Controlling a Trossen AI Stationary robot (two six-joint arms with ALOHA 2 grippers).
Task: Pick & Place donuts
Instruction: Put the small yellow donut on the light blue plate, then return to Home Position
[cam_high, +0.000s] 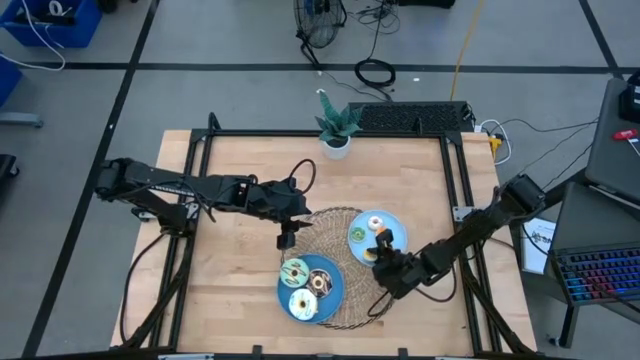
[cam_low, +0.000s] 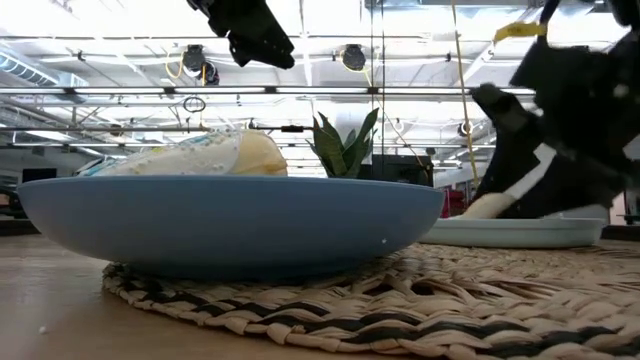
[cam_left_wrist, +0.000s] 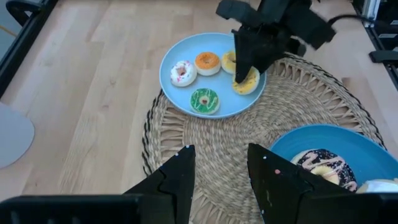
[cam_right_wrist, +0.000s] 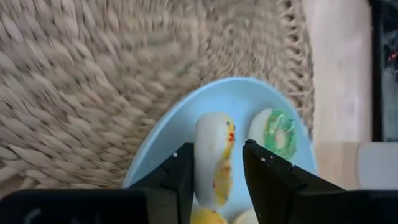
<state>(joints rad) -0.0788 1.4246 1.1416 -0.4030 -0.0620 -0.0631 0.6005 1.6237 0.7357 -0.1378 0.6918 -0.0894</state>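
right gripper (cam_right_wrist: 214, 163) straddles a donut (cam_right_wrist: 213, 158) — tilted (on plate (cam_right_wrist: 249, 99)).

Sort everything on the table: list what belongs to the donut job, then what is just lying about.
Job:
donuts on the light blue plate
donuts on the darker blue plate
right gripper, at the light plate's donuts
left gripper, over the mat

Lying about:
woven mat
potted plant

Bare table (cam_high: 240, 290) lies open left of the woven mat (cam_high: 345, 300); a potted plant (cam_high: 335, 127) blocks the far edge.
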